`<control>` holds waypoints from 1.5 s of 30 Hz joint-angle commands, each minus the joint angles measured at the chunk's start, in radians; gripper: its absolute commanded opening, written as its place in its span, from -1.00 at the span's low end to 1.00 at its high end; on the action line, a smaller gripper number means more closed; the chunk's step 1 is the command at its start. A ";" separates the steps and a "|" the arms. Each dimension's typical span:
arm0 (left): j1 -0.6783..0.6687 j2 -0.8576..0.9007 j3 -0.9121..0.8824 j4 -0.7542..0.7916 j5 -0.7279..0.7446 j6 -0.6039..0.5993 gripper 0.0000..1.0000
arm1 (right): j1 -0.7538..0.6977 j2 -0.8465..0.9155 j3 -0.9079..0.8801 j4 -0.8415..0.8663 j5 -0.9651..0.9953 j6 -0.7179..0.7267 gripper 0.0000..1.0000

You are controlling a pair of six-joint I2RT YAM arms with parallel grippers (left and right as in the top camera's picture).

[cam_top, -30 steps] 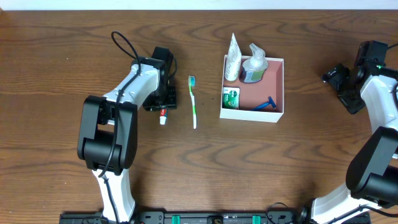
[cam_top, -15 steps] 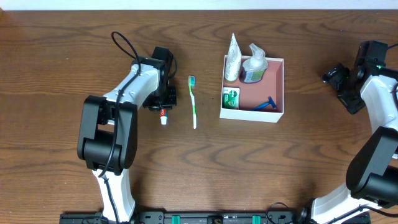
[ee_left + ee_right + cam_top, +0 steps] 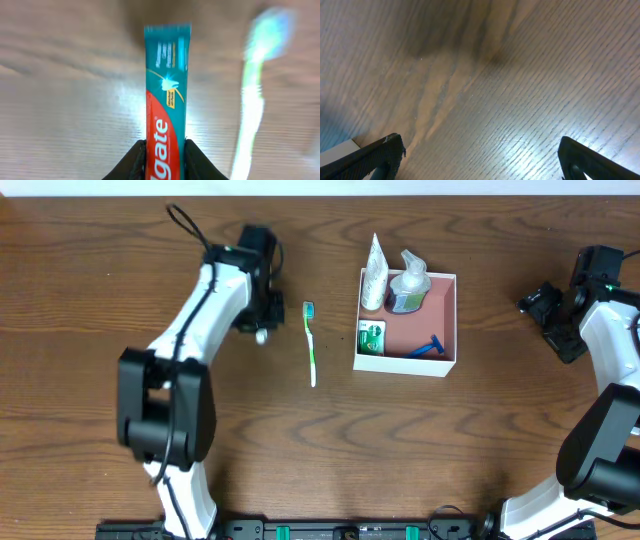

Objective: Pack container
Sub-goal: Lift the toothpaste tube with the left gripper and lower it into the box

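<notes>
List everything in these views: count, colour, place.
table: one, brown wood, under everything
container: one, white walls, pink inside, right of centre
white tube: one, white, container's far left corner
pump bottle: one, clear and bluish, beside the white tube
carton: one, green and white, container's near left
razor: one, blue, container's near side
toothbrush: one, green and white, blue head, on the table left of the container
toothpaste tube: one, teal and red, in the left gripper
left gripper: shut on the toothpaste tube, left of the toothbrush
right gripper: open, empty, right of the container
</notes>
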 commanded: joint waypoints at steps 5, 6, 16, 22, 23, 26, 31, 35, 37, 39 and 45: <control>-0.094 -0.242 0.089 0.067 0.049 0.079 -0.50 | 0.000 0.005 -0.001 -0.001 0.011 0.014 0.98; -0.113 -0.264 0.089 0.079 0.049 0.086 -0.50 | 0.000 0.005 -0.001 -0.001 0.011 0.014 0.98; -0.364 -0.341 0.086 0.243 0.049 0.183 -0.50 | 0.000 0.005 -0.001 -0.001 0.011 0.014 0.98; -0.443 -0.298 0.086 0.312 0.049 0.193 -0.50 | 0.000 0.005 -0.001 -0.001 0.011 0.014 0.98; -0.450 -0.283 0.086 0.322 0.049 0.193 -0.50 | 0.000 0.005 -0.001 -0.001 0.011 0.014 0.98; -0.464 -0.239 0.086 0.333 0.050 0.193 -0.50 | 0.001 0.005 -0.001 -0.001 0.011 0.014 0.98; -0.487 -0.161 0.086 0.368 0.071 0.193 -0.50 | 0.000 0.005 -0.001 -0.001 0.011 0.014 0.98; -0.500 -0.108 0.086 0.402 0.071 0.193 -0.48 | 0.000 0.005 -0.001 -0.001 0.011 0.014 0.99; -0.500 -0.087 0.086 0.413 0.071 0.193 -0.45 | 0.000 0.005 -0.001 -0.001 0.011 0.014 0.98; -0.500 -0.068 0.086 0.416 0.070 0.193 -0.32 | 0.000 0.005 -0.001 -0.001 0.011 0.014 0.98; -0.499 -0.050 0.086 0.415 0.069 0.195 -0.28 | 0.000 0.005 -0.001 -0.001 0.011 0.014 0.99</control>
